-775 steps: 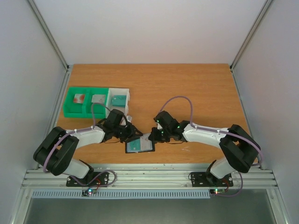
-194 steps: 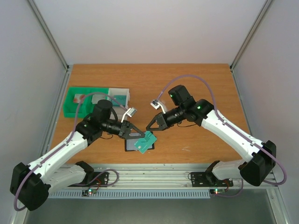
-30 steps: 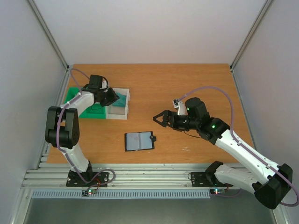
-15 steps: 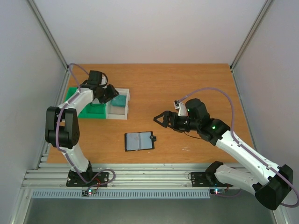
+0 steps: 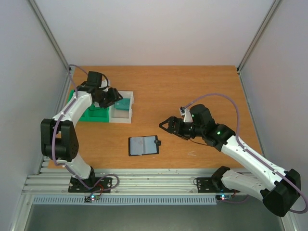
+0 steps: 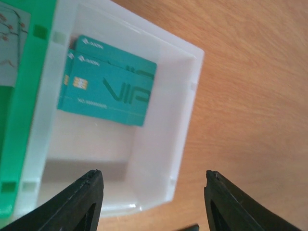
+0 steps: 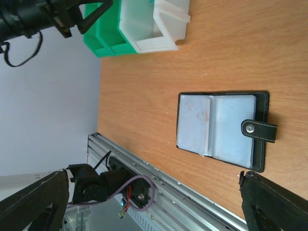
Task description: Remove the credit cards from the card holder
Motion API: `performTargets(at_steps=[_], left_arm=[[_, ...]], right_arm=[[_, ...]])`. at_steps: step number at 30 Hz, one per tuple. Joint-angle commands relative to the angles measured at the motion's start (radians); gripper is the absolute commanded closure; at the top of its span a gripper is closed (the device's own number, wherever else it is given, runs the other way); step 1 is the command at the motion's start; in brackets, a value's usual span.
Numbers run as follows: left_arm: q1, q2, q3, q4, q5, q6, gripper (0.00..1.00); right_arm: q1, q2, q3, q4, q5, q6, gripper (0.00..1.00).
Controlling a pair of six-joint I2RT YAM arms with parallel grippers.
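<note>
The card holder [image 5: 144, 145], perhaps with pale cards [image 7: 194, 122] inside, is laid open, long axis left-right, just nearward of the spread, empty right claw [image 5: 164, 125], while the spread left claw [image 5: 115, 96] is held far off above teal cards [image 6: 106, 86] in a white tray [image 6: 186, 113].

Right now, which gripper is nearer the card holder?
Right. The right gripper is just past the card holder on its right side, not touching; the left gripper is far off, over the white tray.
</note>
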Motion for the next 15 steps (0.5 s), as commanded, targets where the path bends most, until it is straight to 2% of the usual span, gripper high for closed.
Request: performTargets(at_steps=[1,9,15], left_arm=[[0.003,-0.060,-0.028,-0.088,0.136,0.030,0.42],[-0.017,-0.214,-0.199,-0.146,0.279,0.043,0.51],[-0.075,-0.318,-0.338,-0.144,0.292,0.040,0.51]], right_arm=[[-0.001,0.022,-0.022,0.050,-0.032,0.031,0.04],[0.013,0.077,-0.060,0.116,-0.054,0.037,0.17],[0.050,0.154,-0.055,0.141,-0.056,0.031,0.42]])
